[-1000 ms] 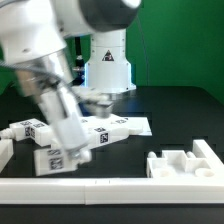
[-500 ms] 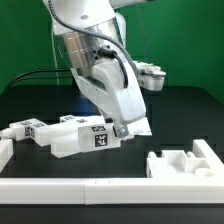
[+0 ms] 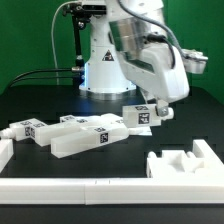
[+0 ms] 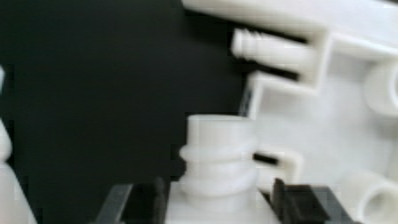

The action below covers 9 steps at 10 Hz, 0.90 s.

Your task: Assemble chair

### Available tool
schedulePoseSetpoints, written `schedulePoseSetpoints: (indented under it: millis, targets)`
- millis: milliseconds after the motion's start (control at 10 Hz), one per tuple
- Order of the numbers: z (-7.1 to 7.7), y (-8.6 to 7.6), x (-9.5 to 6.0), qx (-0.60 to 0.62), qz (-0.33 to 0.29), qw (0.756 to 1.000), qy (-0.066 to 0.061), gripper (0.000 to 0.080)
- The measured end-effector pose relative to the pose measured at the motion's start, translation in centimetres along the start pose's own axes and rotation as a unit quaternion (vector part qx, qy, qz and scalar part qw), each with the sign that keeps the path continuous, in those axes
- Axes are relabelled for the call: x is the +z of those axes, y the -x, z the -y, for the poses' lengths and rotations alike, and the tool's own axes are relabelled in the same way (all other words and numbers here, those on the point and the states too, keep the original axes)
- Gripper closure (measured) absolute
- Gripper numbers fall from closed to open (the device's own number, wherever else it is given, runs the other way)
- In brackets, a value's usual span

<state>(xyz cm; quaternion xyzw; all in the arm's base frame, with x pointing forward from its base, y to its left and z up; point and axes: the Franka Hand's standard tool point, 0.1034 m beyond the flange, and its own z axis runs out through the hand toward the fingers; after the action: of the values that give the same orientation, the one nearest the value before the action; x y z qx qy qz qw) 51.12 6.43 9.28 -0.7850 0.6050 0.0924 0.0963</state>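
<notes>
Two dark fingers [image 4: 299,206] of my end effector [image 4: 205,210] stood part-way closed on a white plastic leg [image 4: 214,150], smooth and blocky, its round peg grooved below its smooth tip. In the exterior view it hung clear above the black bench [image 3: 50,105], toward that view's right, with a square black-and-white tag on its face. More chunky white chair pieces [image 3: 75,138] lay clustered toward that view's left. A notched panel [image 3: 185,162] sat near the front right, and a long bar [image 3: 100,187] ran along the front. Half a second before, I had been low over the cluster; since then I had swung right and risen.
</notes>
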Motion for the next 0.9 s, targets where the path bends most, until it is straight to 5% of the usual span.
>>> schedulePoseSetpoints:
  millis: [400, 600, 800, 900]
  targets:
    - [0.1, -0.3, 0.1, -0.016, -0.001, 1.0, 0.001, 0.0515]
    - [-1.3, 1.9, 1.4, -0.101, -0.004, 0.995, 0.008, 0.0515]
    - [-4.2, 4.4, 2.2, -0.132, -0.014, 0.991, 0.015, 0.0515]
    - [-4.4, 5.4, 2.3, -0.117, -0.018, 0.993, 0.019, 0.0515]
